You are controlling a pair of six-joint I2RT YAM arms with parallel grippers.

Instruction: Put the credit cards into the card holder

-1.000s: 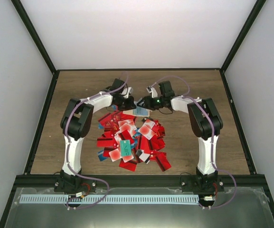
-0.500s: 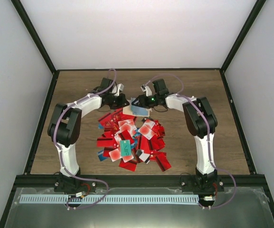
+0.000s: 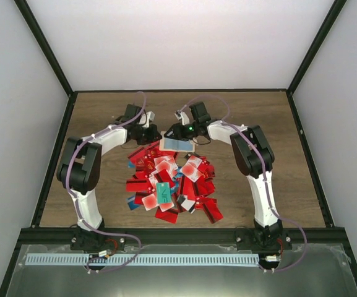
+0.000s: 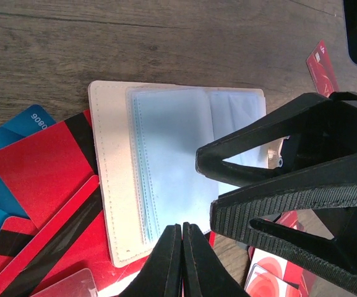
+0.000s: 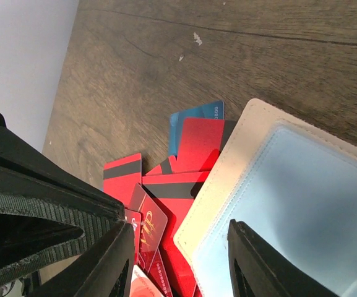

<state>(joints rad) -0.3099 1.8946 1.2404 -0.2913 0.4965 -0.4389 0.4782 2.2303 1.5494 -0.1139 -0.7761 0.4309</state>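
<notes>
Left wrist view: the card holder (image 4: 113, 185) lies open on the credit cards (image 4: 48, 173) at the pile's 12 o'clock edge. The left tool (image 4: 182, 230) is clenched over its blue sleeves (image 4: 172, 154) (gripping one? unclear), and the right tool (image 5: 176, 234) is released. Readying stage, I judge; next needs a pocket spread.

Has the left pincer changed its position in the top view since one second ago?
Yes. The left pincer has shifted to the left, judged against the pile of credit cards, which lies where it was.
</notes>
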